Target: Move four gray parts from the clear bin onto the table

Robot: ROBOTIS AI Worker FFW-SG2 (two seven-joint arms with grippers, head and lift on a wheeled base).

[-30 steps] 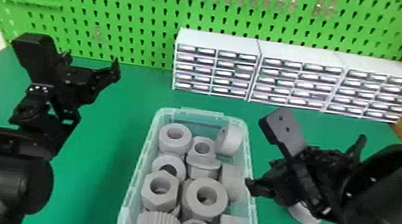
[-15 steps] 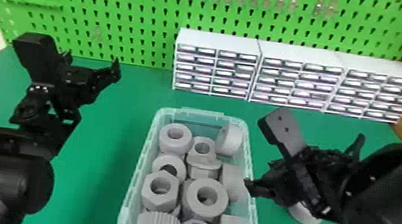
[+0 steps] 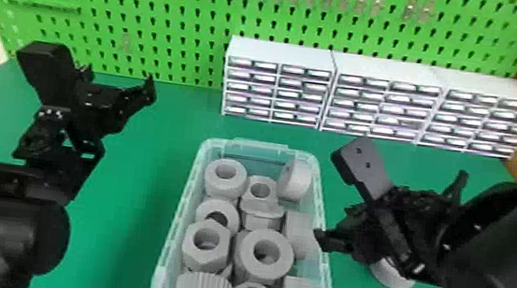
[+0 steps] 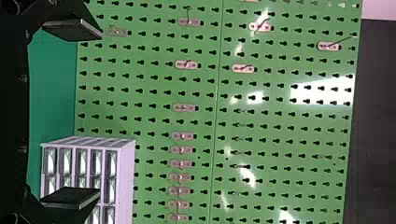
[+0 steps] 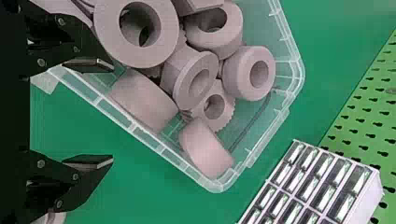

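Note:
The clear bin (image 3: 172, 234) holds several gray parts, such as a hexagonal nut (image 3: 192, 253) and a thick ring (image 3: 277, 268). My right gripper (image 3: 391, 209) is over the bin's right side and the table beside it. In the right wrist view the right gripper (image 5: 112, 113) is open, one finger over the bin's wall, the other over green table. Another gray part (image 3: 392, 276) rests on the table right of the bin, partly hidden beneath that gripper. Parked at the left, above the table, is my left gripper (image 3: 118, 81); in its wrist view the left gripper (image 4: 99, 113) is open.
White drawer units (image 3: 278, 54) stand behind the bin, along the green pegboard (image 3: 183, 19) at the back. Bare green table (image 3: 131, 215) lies between the left arm and the bin.

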